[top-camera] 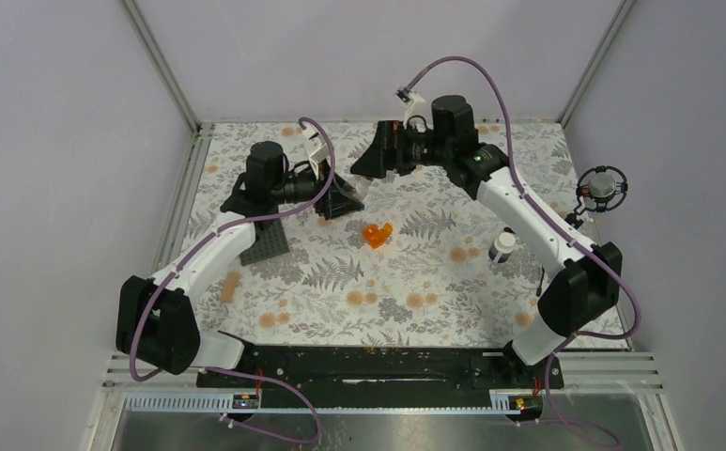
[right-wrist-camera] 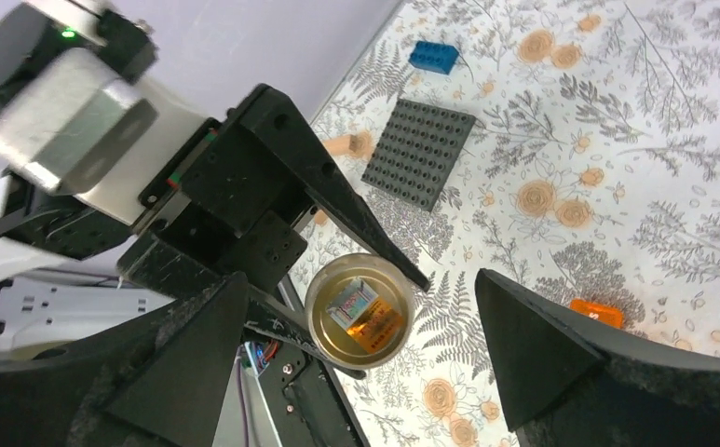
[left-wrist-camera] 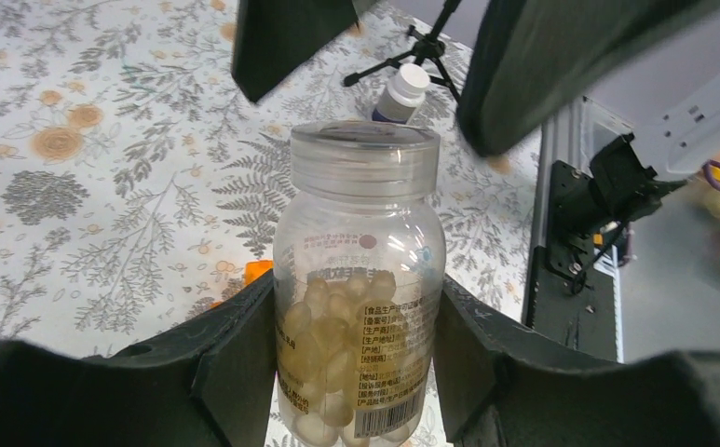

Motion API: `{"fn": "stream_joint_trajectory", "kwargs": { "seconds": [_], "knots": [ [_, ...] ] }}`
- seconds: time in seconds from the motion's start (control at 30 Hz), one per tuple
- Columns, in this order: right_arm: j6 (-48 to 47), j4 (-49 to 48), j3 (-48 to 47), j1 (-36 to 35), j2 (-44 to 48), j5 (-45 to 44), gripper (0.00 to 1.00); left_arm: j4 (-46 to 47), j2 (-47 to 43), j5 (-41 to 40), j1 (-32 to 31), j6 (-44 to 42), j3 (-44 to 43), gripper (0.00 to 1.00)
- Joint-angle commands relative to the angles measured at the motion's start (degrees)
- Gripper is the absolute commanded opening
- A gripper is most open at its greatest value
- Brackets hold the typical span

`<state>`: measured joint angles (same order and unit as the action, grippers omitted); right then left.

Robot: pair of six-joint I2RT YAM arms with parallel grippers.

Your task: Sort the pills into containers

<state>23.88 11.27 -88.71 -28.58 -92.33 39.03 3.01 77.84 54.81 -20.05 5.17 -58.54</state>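
Our left gripper (left-wrist-camera: 356,372) fills the bottom of its own wrist view. Its two dark fingers press against either side of the clear tan-looking bottle (left-wrist-camera: 360,279), partly closed and gripping it firmly. The bottle is held clear of the floral table (left-wrist-camera: 104,186). We judge that this hold steadies the bottle and turns its top toward the other arm.

Our right gripper (right-wrist-camera: 360,298) faces that top end-on, jaws spread wide and holding nothing. One finger stands to each side of the clear cap (left-wrist-camera: 365,158), apart from it. The cap looks seated on the neck, so taking it off is probably the step in hand.

Pale softgel pills (left-wrist-camera: 337,326) fill the lower part of the bottle. On the table lie the dark grey studded plate (right-wrist-camera: 419,154), the white-and-dark little bottle (left-wrist-camera: 402,93) standing well apart, the orange hinged-lid box (top-camera: 377,233) near the middle, and the blue brick (right-wrist-camera: 433,56).
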Motion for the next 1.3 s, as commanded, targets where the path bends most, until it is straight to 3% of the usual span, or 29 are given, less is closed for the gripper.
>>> {"fn": "stream_joint_trajectory", "kwargs": {
  "seconds": [0.0, 0.2, 0.33, 0.4, 0.67, 0.93, 1.13, 1.27],
  "knots": [
    [2.9, 4.8, -4.3, -3.9, -2.1, -10.6, 0.99, 3.3, 0.4, -4.5, 0.1, -0.1, -3.6, 0.0],
    [-0.1, 10.8, -6.2, -4.1, -2.7, -16.8, 0.91, 5.2, -0.3, -5.6, 0.1, 0.5, -2.9, 0.0],
    [0.4, 10.3, -4.0, -2.6, -1.7, -15.7, 0.77, 8.5, -1.3, -7.0, 0.3, 2.3, -1.2, 0.0],
    [1.9, 9.3, -2.6, -1.2, -1.2, -14.3, 0.75, 10.1, -1.7, -7.6, 0.5, 3.1, -0.3, 0.0],
    [3.8, 2.6, 3.9, 1.3, 1.6, -7.9, 0.81, 13.9, -2.3, -7.9, 1.1, 5.3, 1.3, 0.0],
    [2.5, 2.0, 5.3, 2.4, 2.8, -5.8, 0.73, 14.8, -2.4, -7.3, 1.3, 6.0, 1.8, 0.0],
    [8.5, -13.2, 7.1, 2.2, 2.9, 6.5, 0.89, 12.4, -1.9, -6.2, 1.2, 4.1, 1.1, 0.0],
    [9.6, -14.3, 5.2, 0.8, 1.6, 6.7, 0.91, 11.1, -1.7, -5.9, 1.0, 3.2, 0.6, 0.0]
  ]
}}
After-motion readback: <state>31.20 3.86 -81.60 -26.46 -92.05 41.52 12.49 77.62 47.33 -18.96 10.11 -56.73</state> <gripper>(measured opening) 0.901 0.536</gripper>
